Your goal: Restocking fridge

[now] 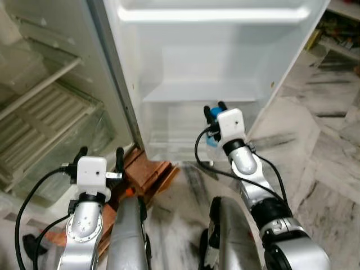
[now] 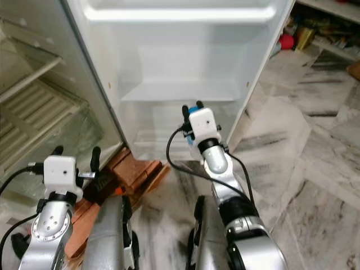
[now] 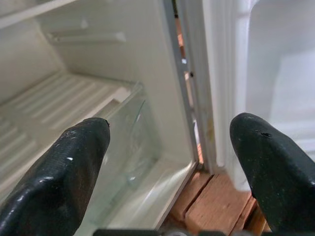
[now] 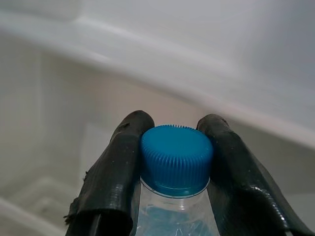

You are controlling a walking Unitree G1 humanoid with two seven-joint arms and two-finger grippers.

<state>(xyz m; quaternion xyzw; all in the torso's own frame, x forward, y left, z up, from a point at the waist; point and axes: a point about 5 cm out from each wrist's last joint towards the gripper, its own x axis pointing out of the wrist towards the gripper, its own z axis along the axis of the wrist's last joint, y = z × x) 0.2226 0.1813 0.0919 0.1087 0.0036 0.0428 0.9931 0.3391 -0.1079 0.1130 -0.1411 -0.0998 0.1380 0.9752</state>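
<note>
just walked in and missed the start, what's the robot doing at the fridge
The robot stands at an open fridge. Its right gripper is shut on a clear water bottle just below its blue cap, holding it out toward the door shelves, which look bare. The bottle is not set down yet. The left gripper is open and holds nothing, pointed at the fridge's lower interior by the glass-fronted drawer. The fridge rests on bricks.

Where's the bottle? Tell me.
The bottle is clamped at its blue cap in the right hand, held up before the open fridge door's lower shelf.
</note>
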